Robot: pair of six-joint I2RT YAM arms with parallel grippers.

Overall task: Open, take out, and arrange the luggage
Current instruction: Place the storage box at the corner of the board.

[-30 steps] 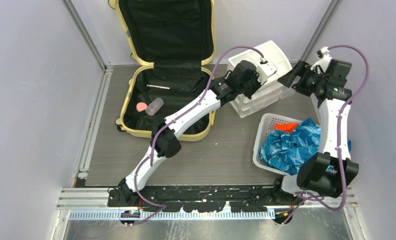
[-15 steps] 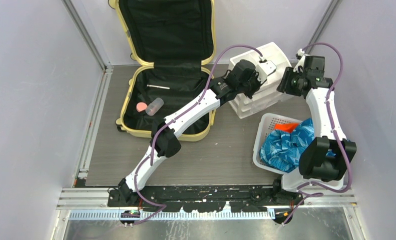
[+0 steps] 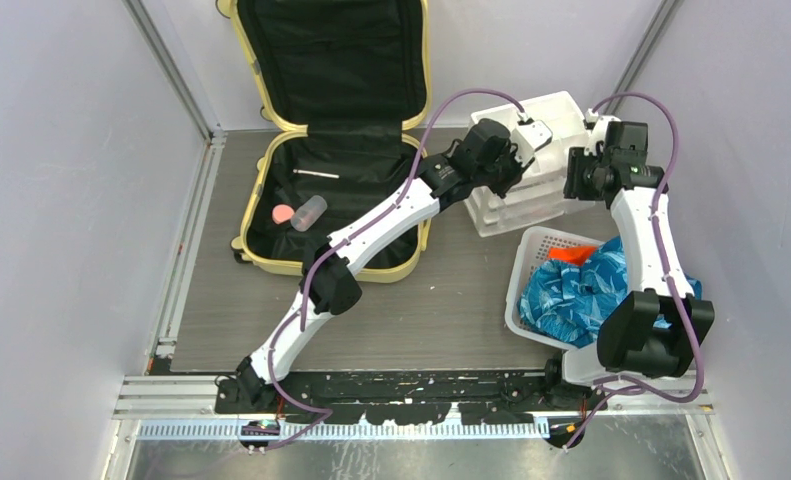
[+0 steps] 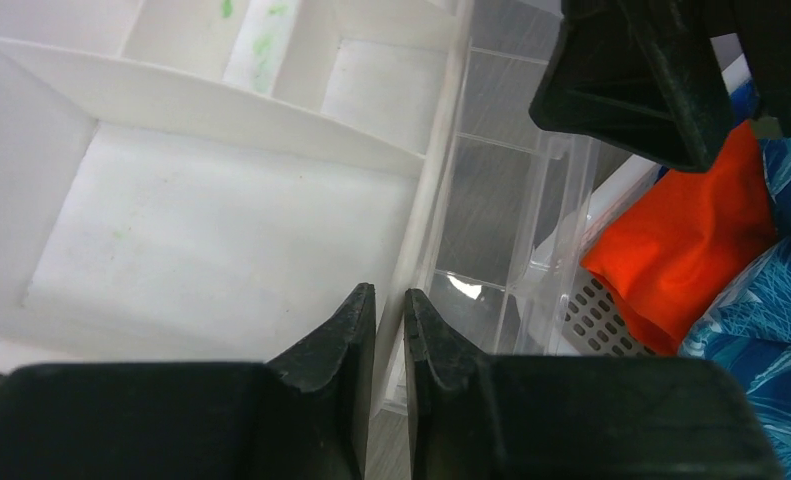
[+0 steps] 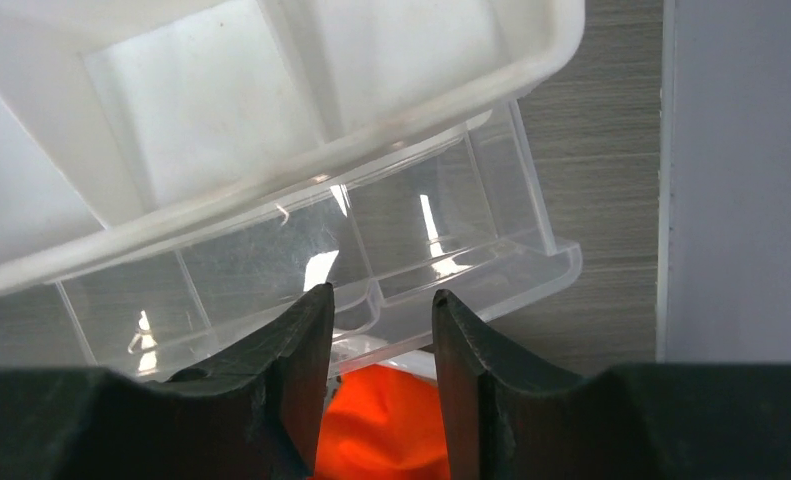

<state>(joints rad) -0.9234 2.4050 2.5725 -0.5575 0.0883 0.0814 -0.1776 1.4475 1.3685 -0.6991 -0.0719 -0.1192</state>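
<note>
The luggage (image 3: 341, 195), a pale yellow suitcase, lies open at the back left. Its lid leans on the wall and a pink item (image 3: 283, 213) and a clear bottle (image 3: 309, 212) lie in the base. My left gripper (image 3: 519, 160) is at the white stacked drawer bin (image 3: 511, 205). In the left wrist view it (image 4: 389, 292) is shut on the side wall of the top white tray (image 4: 221, 230). My right gripper (image 3: 576, 178) is at the bin's right end. Its jaws (image 5: 376, 295) stand apart over the front lip of a clear drawer (image 5: 421, 240).
A white perforated basket (image 3: 527, 250) with blue patterned cloth (image 3: 581, 285) and an orange cloth (image 3: 571, 254) stands at the right, just in front of the bin. The side walls and metal rails hem in the grey table.
My right gripper has swung left and down to the bin's end, its jaws narrowing. The top white tray has shifted right and tilted down more level in my left gripper's hold.
</note>
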